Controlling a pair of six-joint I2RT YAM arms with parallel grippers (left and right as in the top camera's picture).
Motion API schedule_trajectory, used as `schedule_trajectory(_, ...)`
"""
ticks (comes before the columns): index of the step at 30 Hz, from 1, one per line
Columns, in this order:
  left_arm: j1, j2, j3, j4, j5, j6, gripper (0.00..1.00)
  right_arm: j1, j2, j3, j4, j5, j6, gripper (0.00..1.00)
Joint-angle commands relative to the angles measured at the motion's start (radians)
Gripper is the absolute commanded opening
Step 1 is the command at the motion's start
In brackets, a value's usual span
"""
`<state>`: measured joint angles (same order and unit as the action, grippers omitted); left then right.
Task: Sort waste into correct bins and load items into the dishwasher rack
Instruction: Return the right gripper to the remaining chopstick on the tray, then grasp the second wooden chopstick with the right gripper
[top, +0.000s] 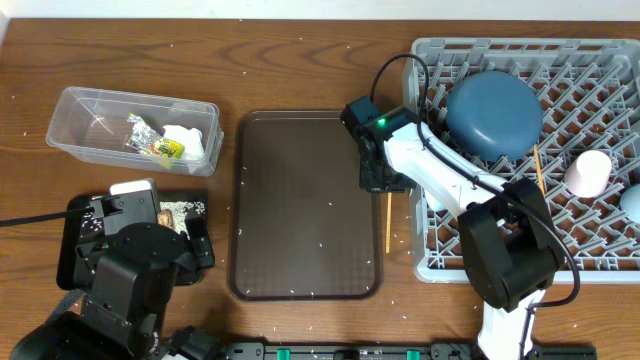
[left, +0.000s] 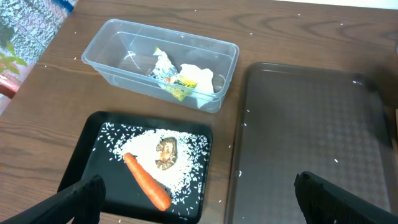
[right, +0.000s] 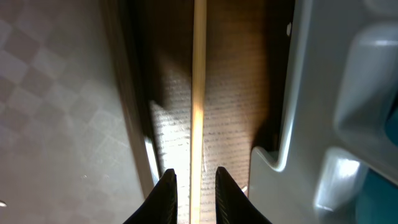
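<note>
Thin wooden chopstick (top: 388, 222): flat on the surface (top: 200, 50), in the narrow strip between the brown serving tray (top: 300, 220) and the dishwasher rack (top: 440, 265), parallel to both edges. Probably very light, stiff and smooth, and round enough to roll or swivel out of a loose pinch. Unlikely to snap under gentle pressure. Best pinched across its width, near the middle for balance, though probably light enough to hang from one end. Lying so low, calls for reaching right down to the wood.

Right tool (right: 196, 183): straddling the stick towards its far end, set narrow, one fingertip on either side. The pads are not biting yet.

Second chopstick (top: 538, 165): in the rack, just beside the blue plate (top: 495, 110).

Left tool (left: 199, 196): spread wide, holding nothing, poised over the black tray (left: 84, 171) with its carrot (left: 146, 182) and rice (left: 186, 146).

No brand or legible writing anywhere. Print on the green-yellow packet (left: 180, 84) inside the clear tub (left: 106, 46) too small to read.
</note>
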<state>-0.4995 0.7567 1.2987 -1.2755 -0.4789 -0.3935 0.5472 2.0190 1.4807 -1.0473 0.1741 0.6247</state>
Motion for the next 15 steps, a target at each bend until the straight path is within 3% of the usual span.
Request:
schedule_trajectory(1,0.0,0.001,0.013,0.0,-0.023,-0.012,0.98,-0.017,0.025,-0.01,0.012,0.02,0.026,0.16)
schedule_trajectory(15,0.0,0.001,0.013,0.0,-0.023,-0.012,0.98,-0.024,0.096,-0.011,0.019,0.053,0.037,0.19)
